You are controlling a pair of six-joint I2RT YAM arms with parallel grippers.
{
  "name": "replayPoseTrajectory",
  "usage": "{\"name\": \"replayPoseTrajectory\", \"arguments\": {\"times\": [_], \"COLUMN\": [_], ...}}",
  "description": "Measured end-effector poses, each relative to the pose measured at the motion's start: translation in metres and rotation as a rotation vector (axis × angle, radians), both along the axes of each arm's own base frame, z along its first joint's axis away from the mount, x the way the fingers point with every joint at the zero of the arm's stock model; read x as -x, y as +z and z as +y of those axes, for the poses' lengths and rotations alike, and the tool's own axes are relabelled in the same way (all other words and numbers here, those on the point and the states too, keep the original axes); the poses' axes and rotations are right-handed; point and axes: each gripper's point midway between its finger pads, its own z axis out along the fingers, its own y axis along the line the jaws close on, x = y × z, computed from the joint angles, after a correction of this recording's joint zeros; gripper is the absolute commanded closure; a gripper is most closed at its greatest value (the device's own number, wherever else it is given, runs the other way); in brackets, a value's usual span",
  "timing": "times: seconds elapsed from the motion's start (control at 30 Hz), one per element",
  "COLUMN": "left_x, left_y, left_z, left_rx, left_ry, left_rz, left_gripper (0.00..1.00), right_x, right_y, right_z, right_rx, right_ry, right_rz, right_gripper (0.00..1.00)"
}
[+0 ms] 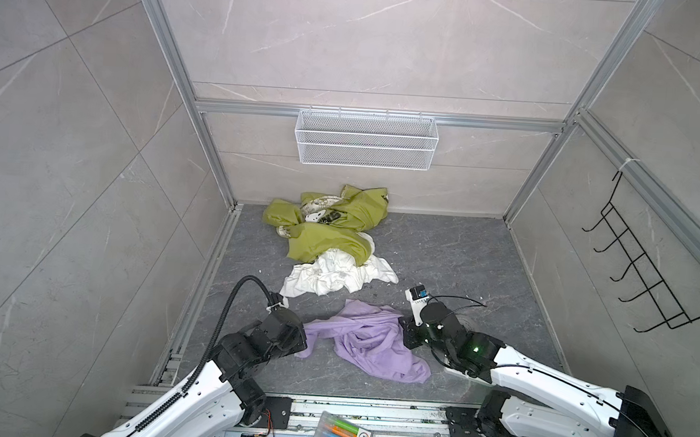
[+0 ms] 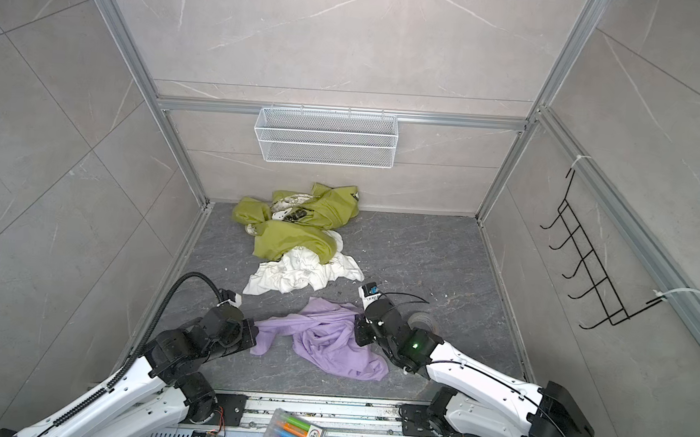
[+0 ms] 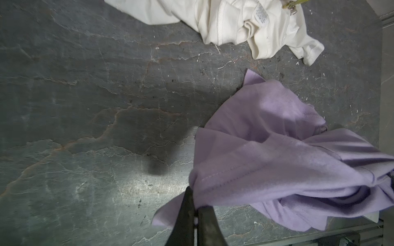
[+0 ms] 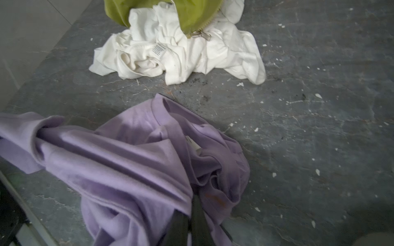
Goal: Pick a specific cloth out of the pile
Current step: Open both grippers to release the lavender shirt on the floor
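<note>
My left gripper (image 3: 196,202) and right gripper (image 4: 190,209) were each pinched shut on the crumpled plain lavender fabric cloth (image 1: 368,337), which lay lower centre in both top views, clear of the olive-green-and-white garment pile (image 1: 330,243), so little seemed left.

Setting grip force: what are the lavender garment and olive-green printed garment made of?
Plain lavender garment: likely soft matte cotton-type knit; fuzzy surface, stitched hem, limp folds. Olive-green printed garment: seemingly thinner, smoother woven, maybe synthetic; slight sheen, crisp creases.
</note>
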Motion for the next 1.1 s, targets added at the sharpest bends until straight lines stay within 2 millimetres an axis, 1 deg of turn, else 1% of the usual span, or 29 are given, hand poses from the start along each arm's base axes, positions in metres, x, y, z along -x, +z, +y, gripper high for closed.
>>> {"name": "replayPoseTrajectory", "arguments": {"times": [0.1, 0.27, 0.3, 0.33, 0.37, 0.4, 0.43, 0.47, 0.5, 0.57, 0.6, 0.63, 0.67, 0.77, 0.83, 0.9, 0.93, 1.0, 1.03, 1.1], "left_x": [0.002, 0.004, 0.004, 0.004, 0.004, 0.004, 0.004, 0.004, 0.003, 0.003, 0.002, 0.000, -0.004, -0.018, -0.029, -0.037, -0.041, -0.048, -0.051, -0.059], "left_y": [-0.017, -0.037, -0.039, -0.041, -0.043, -0.044, -0.045, -0.046, -0.045, -0.042, -0.038, -0.031, -0.020, 0.022, 0.053, 0.074, 0.083, 0.090, 0.092, 0.096], "left_z": [-0.005, -0.011, -0.012, -0.012, -0.012, -0.012, -0.009, -0.006, -0.002, 0.006, 0.009, 0.011, 0.014, 0.017, 0.022, 0.029, 0.035, 0.047, 0.053, 0.062], "left_rx": [0.017, 0.032, 0.034, 0.037, 0.037, 0.035, 0.022, 0.007, -0.013, -0.056, -0.077, -0.089, -0.105, -0.125, -0.146, -0.187, -0.222, -0.308, -0.367, -0.469], "left_ry": [-0.003, -0.009, -0.011, -0.012, -0.012, -0.012, -0.008, -0.007, -0.001, 0.002, 0.000, -0.002, -0.001, 0.009, 0.024, 0.040, 0.055, 0.084, 0.092, 0.100], "left_rz": [0.029, 0.054, 0.055, 0.053, 0.052, 0.050, 0.047, 0.042, 0.036, 0.021, 0.007, -0.010, -0.040, -0.146, -0.234, -0.307, -0.342, -0.384, -0.402, -0.436], "left_gripper": [1.00, 1.00, 1.00, 1.00, 1.00, 0.89, 0.75, 0.60, 0.48, 0.34, 0.26, 0.06, 0.00, 0.00, 0.00, 0.00, 0.00, 0.01, 0.01, 0.02], "right_x": [-0.003, -0.003, -0.002, -0.002, -0.002, -0.002, -0.004, -0.005, -0.007, -0.011, -0.014, -0.016, -0.020, -0.035, -0.047, -0.060, -0.067, -0.079, -0.085, -0.093], "right_y": [-0.014, -0.032, -0.036, -0.039, -0.041, -0.042, -0.042, -0.042, -0.042, -0.037, -0.031, -0.024, -0.012, 0.026, 0.053, 0.073, 0.082, 0.093, 0.096, 0.096], "right_z": [-0.012, -0.019, -0.020, -0.020, -0.021, -0.021, -0.023, -0.026, -0.031, -0.036, -0.038, -0.038, -0.038, -0.040, -0.048, -0.058, -0.065, -0.081, -0.088, -0.100], "right_rx": [-0.001, 0.000, 0.004, 0.009, 0.013, 0.015, 0.021, 0.031, 0.050, 0.079, 0.098, 0.101, 0.107, 0.108, 0.136, 0.172, 0.196, 0.246, 0.271, 0.323], "right_ry": [-0.047, -0.079, -0.082, -0.083, -0.083, -0.086, -0.096, -0.106, -0.117, -0.131, -0.129, -0.132, -0.129, -0.157, -0.202, -0.259, -0.300, -0.378, -0.413, -0.454], "right_rz": [0.028, 0.053, 0.059, 0.064, 0.067, 0.068, 0.064, 0.058, 0.055, 0.041, 0.024, 0.007, -0.025, -0.135, -0.229, -0.309, -0.353, -0.421, -0.453, -0.503], "right_gripper": [1.00, 1.00, 0.97, 0.92, 0.82, 0.65, 0.51, 0.40, 0.29, 0.17, 0.04, 0.01, 0.00, 0.00, 0.00, 0.00, 0.00, 0.00, 0.00, 0.00]}}
